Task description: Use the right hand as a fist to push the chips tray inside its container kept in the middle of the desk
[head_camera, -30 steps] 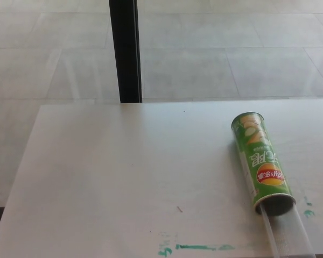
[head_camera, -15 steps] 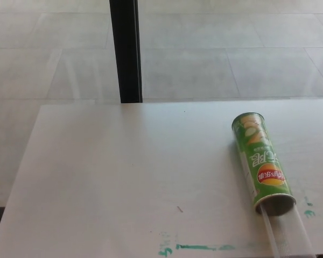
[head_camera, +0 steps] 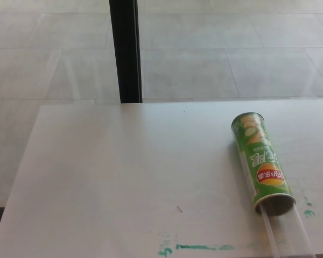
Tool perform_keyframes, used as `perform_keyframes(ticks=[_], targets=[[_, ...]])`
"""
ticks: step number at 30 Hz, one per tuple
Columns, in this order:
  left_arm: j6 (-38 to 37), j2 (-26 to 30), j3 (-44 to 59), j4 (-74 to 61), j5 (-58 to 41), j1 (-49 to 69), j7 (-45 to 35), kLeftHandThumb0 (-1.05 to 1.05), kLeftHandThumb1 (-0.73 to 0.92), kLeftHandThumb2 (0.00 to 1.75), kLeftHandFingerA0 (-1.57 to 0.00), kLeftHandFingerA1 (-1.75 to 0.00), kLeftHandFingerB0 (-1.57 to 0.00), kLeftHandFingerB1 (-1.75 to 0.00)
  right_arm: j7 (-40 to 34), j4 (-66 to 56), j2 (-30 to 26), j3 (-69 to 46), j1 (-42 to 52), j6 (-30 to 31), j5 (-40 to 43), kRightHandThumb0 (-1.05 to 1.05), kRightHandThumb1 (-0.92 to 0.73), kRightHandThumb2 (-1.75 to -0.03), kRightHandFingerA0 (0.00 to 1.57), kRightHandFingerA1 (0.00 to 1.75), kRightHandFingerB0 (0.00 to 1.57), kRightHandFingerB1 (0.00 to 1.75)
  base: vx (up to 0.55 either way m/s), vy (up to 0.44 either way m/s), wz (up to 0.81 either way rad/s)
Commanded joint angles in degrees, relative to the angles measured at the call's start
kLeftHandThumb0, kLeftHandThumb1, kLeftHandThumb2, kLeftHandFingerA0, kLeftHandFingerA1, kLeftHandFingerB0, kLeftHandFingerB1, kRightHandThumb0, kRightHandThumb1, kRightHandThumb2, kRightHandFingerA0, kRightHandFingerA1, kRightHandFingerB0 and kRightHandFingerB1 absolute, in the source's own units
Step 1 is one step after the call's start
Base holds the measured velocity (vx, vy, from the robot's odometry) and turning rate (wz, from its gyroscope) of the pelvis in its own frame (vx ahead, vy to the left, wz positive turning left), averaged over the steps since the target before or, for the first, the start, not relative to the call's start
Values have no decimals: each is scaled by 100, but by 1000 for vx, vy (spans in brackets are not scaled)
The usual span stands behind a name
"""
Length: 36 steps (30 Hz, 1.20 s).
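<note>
Item: green chips container point(head_camera: 261, 161), lying on its side toward the right of the white table point(head_camera: 124, 177), closed end far, open mouth near. Clear chips tray point(head_camera: 285, 234) juts from that mouth toward the near edge, mostly outside. Neither hand shows, so you cannot tell their state. Bring your right fist squarely behind the tray's near end and push along the container's axis, or the container may roll or skid.

There is one green can point(head_camera: 261, 163) and one clear tray point(head_camera: 286, 233). There is one white desk point(head_camera: 124, 183) and one black post point(head_camera: 125, 51). No robot hand shows. Several green marks point(head_camera: 196, 247) are on the desk.
</note>
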Motion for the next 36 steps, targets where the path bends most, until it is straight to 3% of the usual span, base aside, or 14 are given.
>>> perform_keyframes(ticks=[1, 6, 16, 18, 19, 20, 21, 33, 36], targets=[[128, 209, -14, 9, -126, 22, 47, -71, 92, 71, -50, -61, -41, -49, 762, -91, -542, 786, -168, 1463, -2773, -61, -74, -63, 77, 65, 54, 44, 0, 0, 0], [136, 191, 11, 0, -147, 64, 67, -70, 92, 69, -53, -59, -46, -50, 861, 122, -470, 1195, -441, 1668, -3509, -62, -76, -63, 71, 53, 52, 41, 0, 0, 0], [196, 178, 215, -1, -357, 61, -80, -71, 92, 68, -48, -62, -40, -49, 982, 618, -167, 1908, -1042, 1905, -4277, -63, -77, -63, 72, 58, 53, 42, 0, 0, 0], [171, 188, 157, -5, -282, 55, -23, -70, 92, 69, -50, -59, -41, -48, 921, 651, 51, 2100, -1190, 1957, -4572, -64, -76, -63, 77, 66, 58, 44, 0, 0, 0], [185, 189, 181, -2, -309, 45, -48, -68, 74, 111, -46, -65, -34, -57, 861, 671, 96, 2144, -1230, 1936, -4571, -64, -77, -63, 78, 74, 59, 45, 0, 0, 0], [188, 195, 164, 7, -288, 25, -27, -68, 74, 111, -46, -65, -34, -57, 809, 685, 117, 2165, -1257, 1908, -4557, -64, -77, -63, 78, 74, 59, 45, 0, 0, 0], [178, 191, 165, 26, -279, 5, 35, -69, 92, 68, -52, -60, -43, -48, 753, 708, 143, 2224, -1290, 1845, -4648, -66, -78, -63, 78, 76, 58, 45, 0, 0, 0], [207, 191, 189, -16, -309, -19, 20, -70, 92, 68, -50, -62, -41, -49, 535, 670, 709, 2642, -1829, 1957, -4735, -66, -78, -64, 81, 75, 55, 42, 0, 0, 0], [100, 225, -14, 1, -84, 37, -10, -71, 92, 74, -50, -59, -40, -48, 319, 672, 838, 2707, -1881, 1836, -4879, -66, -76, -63, 87, 86, 56, 42, 0, 0, 0]])
